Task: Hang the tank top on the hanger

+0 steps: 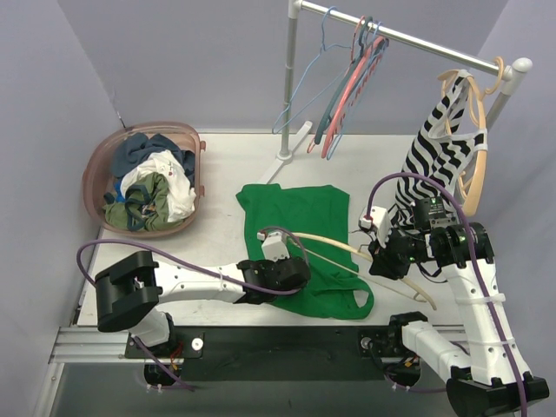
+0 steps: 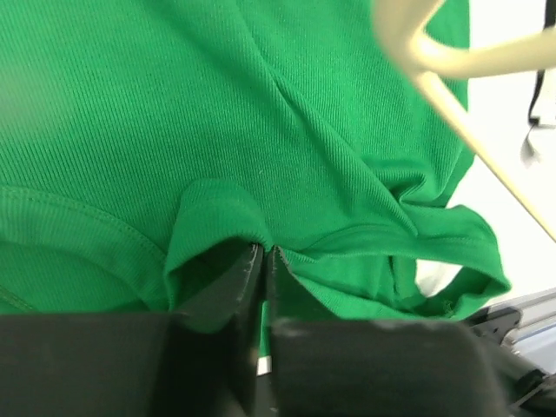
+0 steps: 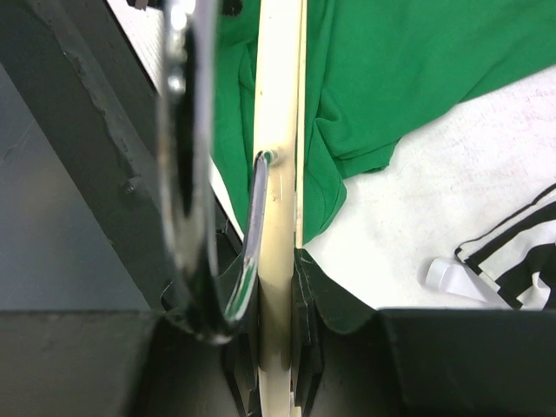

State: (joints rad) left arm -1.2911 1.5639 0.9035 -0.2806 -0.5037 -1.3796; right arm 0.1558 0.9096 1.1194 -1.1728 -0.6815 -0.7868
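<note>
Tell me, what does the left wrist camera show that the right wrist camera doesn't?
Only the left wrist view: the left pincer closed on a fold of the top. Only the right wrist view: the right pincer clamped on the hanger beside its metal hook, plus a corner of a striped top. Both: the green top and the cream hanger.

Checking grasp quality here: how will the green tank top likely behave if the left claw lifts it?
Probably floppy: the tank top puckers into a fold at the left claw. Likely light: it looks a thin ribbed knit. Lifted from that one spot, it would probably sag and drape.
</note>
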